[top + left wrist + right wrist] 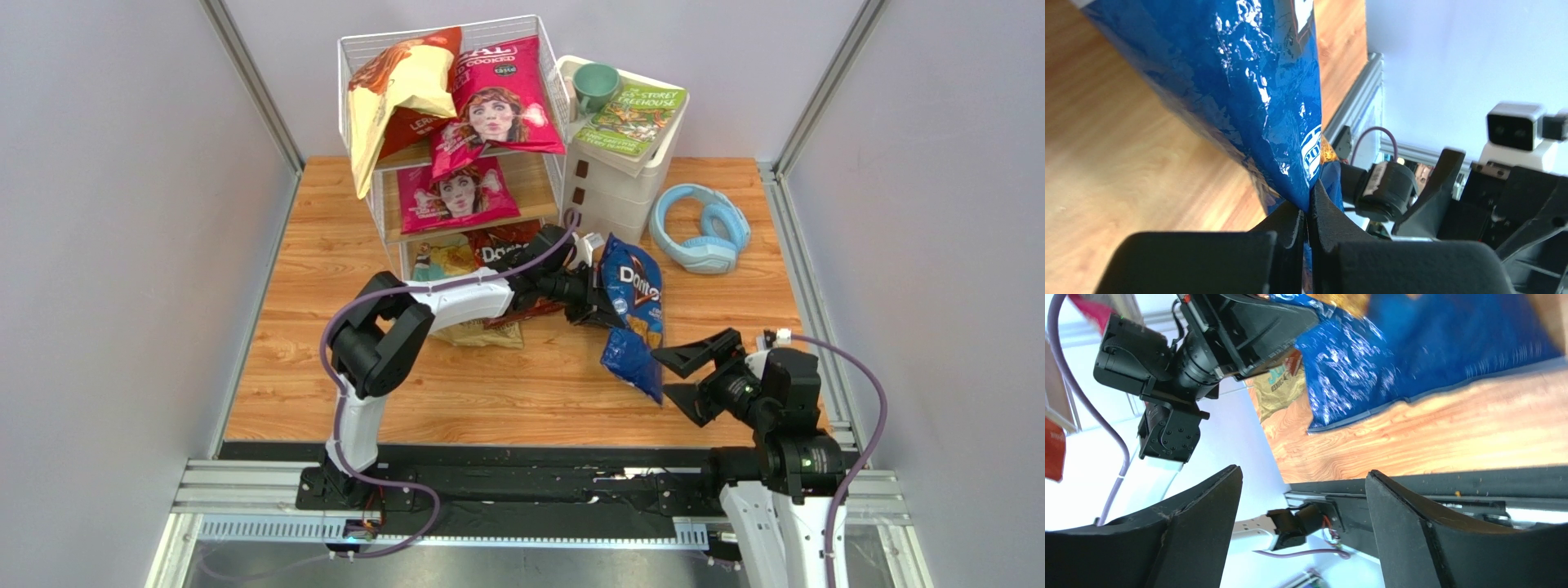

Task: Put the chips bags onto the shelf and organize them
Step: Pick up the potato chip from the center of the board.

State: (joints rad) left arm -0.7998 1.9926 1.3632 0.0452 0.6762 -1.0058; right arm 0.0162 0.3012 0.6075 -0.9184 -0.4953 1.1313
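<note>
Closest to you, the right gripper (682, 380) stands wide open with nothing between its fingers; in its wrist view the gap (1304, 474) shows table (307, 319) and frame rail. Just past its upper finger hangs the lower corner of the blue Doritos bag (632, 306).

The left gripper (599, 300) has that bag: its fingers are shut tight on the bag's edge, foil pinched between the pads (1308, 214). The bag (1247, 92) hangs tilted over the table's middle right, between the two grippers (whether its bottom corner touches the wood, you cannot tell from these views).

The shelf (536, 184) stands at the back. On its top tier lie the orange-and-cream bag (393, 98) and a magenta bag (505, 104), leaning over the rim. A second magenta bag (456, 196) lies on the middle tier. The red Doritos bag (503, 251) and the tan bag (448, 263) sit low at the front, partly hidden by the left forearm, which lies across the bottom tier's opening.

Mind the white drawer unit (620, 184) touching the shelf's right side, carrying a green book (632, 116) and a mug (597, 86); the blue bag hangs right in front of it. Blue headphones (702, 227) lie beside it to the right.
</note>
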